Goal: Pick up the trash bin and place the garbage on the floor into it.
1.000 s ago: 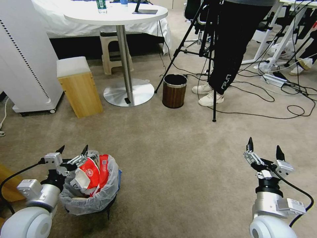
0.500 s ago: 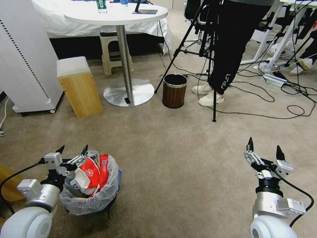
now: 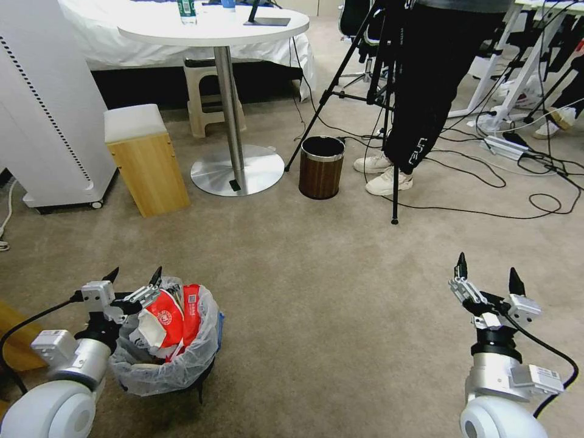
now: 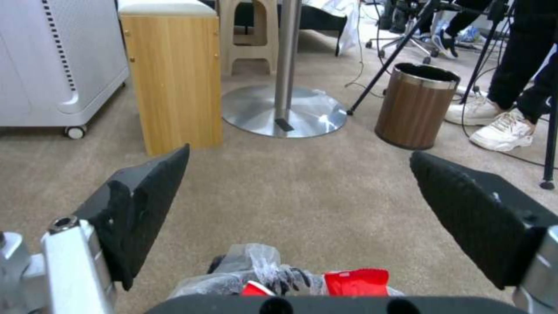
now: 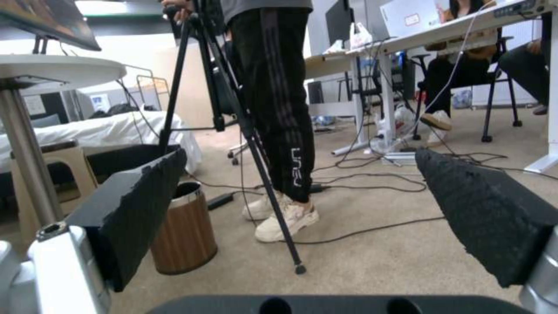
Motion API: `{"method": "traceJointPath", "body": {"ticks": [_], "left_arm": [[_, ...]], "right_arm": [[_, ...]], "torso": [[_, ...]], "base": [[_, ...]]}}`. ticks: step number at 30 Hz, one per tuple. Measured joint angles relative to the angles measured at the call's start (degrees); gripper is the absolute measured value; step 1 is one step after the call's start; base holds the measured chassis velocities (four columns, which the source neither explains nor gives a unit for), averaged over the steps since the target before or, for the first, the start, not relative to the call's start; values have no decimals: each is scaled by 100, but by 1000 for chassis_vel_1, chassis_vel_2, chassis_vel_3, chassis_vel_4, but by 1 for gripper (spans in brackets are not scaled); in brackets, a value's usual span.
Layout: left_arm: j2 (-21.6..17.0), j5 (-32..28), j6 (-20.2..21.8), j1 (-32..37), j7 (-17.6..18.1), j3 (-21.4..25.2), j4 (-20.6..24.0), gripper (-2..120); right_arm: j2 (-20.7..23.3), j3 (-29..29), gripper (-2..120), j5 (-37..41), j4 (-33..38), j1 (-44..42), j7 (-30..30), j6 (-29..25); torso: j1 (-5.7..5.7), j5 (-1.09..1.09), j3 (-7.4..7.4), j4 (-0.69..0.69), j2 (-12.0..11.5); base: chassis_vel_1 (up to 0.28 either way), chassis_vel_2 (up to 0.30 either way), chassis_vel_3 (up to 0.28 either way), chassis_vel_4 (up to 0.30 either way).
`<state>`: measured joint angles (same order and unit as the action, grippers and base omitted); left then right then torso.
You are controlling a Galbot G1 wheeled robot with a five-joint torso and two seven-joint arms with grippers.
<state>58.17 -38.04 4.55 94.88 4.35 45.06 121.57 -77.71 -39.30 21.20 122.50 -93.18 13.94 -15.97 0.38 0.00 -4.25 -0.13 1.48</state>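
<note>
The trash bin (image 3: 167, 359), a dark bin lined with a crinkly translucent bag, stands on the beige carpet floor (image 3: 328, 292) at the lower left of the head view. Garbage fills it: a crushed red-white cup (image 3: 163, 319) and a red packet (image 3: 191, 310). My left gripper (image 3: 135, 277) is open just above the bin's left rim, holding nothing. In the left wrist view its fingers (image 4: 145, 205) stand wide apart over the bag (image 4: 256, 270) and the red packet (image 4: 355, 281). My right gripper (image 3: 488, 272) hangs open over bare carpet at the lower right, its fingers (image 5: 134, 209) spread.
A brown wood-grain bin (image 3: 320, 167) stands ahead beside the round table's metal base (image 3: 237, 170). A wooden box stool (image 3: 146, 161) and a white appliance (image 3: 42, 109) are on the left. A tripod (image 3: 394, 182), a person's legs and floor cables (image 3: 517, 176) occupy the right rear.
</note>
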Motion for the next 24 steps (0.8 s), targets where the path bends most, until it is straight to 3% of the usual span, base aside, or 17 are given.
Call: {"method": "traceJointPath", "body": {"ticks": [24], "left_arm": [[0,0,-1,0,1,0,0,100]], "right_arm": [[0,-1,100,1,3,0,0,0]], "torso": [[0,0,0,0,0]], "base": [[0,0,0,0]]}}
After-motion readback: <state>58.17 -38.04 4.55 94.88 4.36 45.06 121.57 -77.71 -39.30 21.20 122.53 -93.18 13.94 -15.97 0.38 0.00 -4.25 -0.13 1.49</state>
